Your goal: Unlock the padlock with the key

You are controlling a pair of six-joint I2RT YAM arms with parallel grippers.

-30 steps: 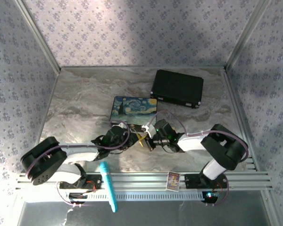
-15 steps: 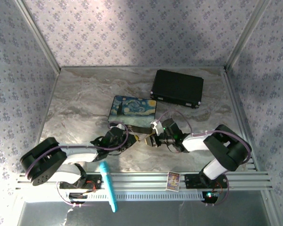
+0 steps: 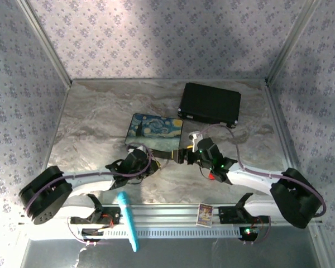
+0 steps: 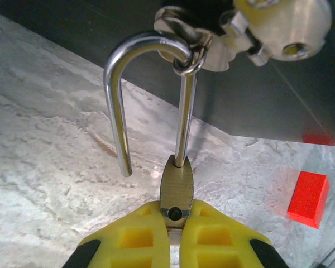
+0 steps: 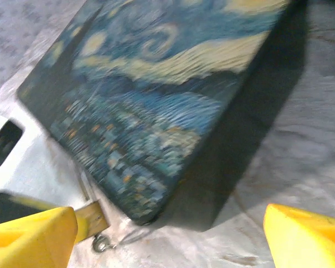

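My left gripper [image 4: 176, 211] is shut on the brass body of the padlock [image 4: 176, 187], which stands upright. Its silver shackle [image 4: 115, 106] is swung open, with one end free of the body. A small ring on the painted box's metal latch holds the top of the shackle. In the top view my left gripper [image 3: 155, 162] and my right gripper [image 3: 184, 154] face each other just in front of the painted box. My right gripper [image 5: 167, 237] is open and holds nothing. The padlock body [image 5: 93, 219] and a ring show beside its left finger [image 5: 33, 234].
The painted starry-night box [image 3: 156, 129] lies right behind the grippers. A black case [image 3: 209, 104] sits at the back right. A red block [image 3: 211, 176] lies under the right arm. A teal pen [image 3: 128, 220] and a small card [image 3: 205, 213] rest on the front rail.
My right gripper has opened, let go at the lock and drawn back to the right, with its arm stretching out low. The left gripper still holds the padlock.
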